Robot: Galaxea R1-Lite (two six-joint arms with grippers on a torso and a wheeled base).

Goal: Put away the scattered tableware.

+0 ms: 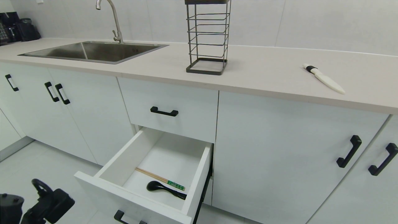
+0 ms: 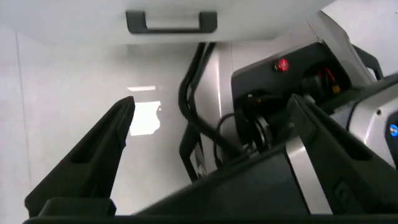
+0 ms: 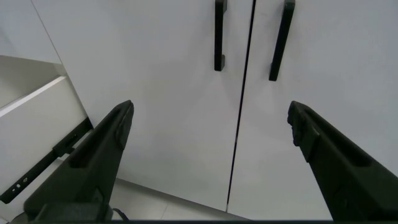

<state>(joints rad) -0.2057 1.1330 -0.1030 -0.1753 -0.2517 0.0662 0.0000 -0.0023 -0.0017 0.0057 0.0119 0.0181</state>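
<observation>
- The left end effector [image 2: 211, 102] stands wide open and holds nothing.
- The right end effector [image 3: 210, 109] is also wide and empty, and it faces the cabinet doors [image 3: 155, 74].
- The chopsticks [image 1: 160, 179] and a black spoon [image 1: 164, 188] lie inside the open drawer [image 1: 197, 177].
- A white knife [image 1: 325, 79] lies on the table [image 1: 264, 71], well apart from the wire rack [image 1: 207, 37].

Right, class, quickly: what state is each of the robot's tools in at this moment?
Left tool: open, holding nothing.
Right tool: open, holding nothing.
</observation>
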